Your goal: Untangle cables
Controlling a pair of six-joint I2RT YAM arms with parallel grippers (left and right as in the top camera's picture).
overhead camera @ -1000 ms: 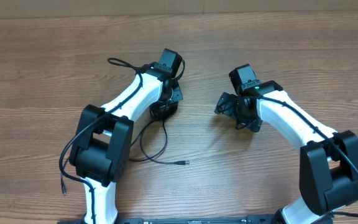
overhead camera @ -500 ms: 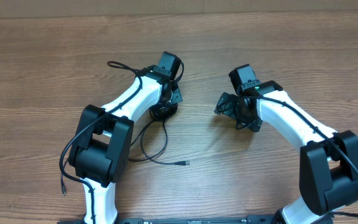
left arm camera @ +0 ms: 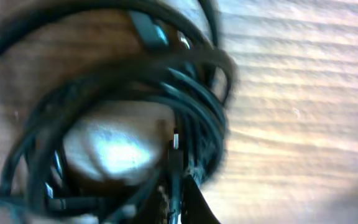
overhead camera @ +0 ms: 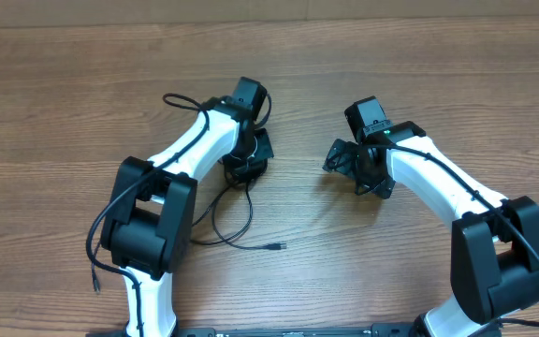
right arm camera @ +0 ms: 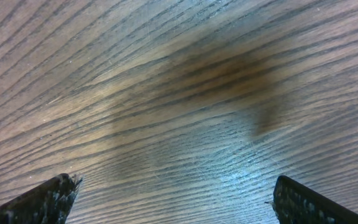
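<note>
The left fingers [overhead camera: 249, 161] are pressed together at the coiled cables [overhead camera: 237, 220], left of frame centre; whether a strand is pinched cannot be told. The right fingers [right arm camera: 48, 199] are spread wide above the desk [right arm camera: 179, 93].

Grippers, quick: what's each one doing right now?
Left gripper: shut, apparently on the coiled cables.
Right gripper: open, holding nothing.

Table [overhead camera: 64, 94] of brown wood, strongly grained, with a soft sheen, cables [left arm camera: 194, 99] sheathed in smooth black plastic with glossy highlights, right claw [right arm camera: 176, 202] with fingers [right arm camera: 45, 200] of dark, speckled, rough-looking matt material, arms [overhead camera: 195, 145] in smooth white plastic shells with black matt joint housings [overhead camera: 148, 220]
</note>
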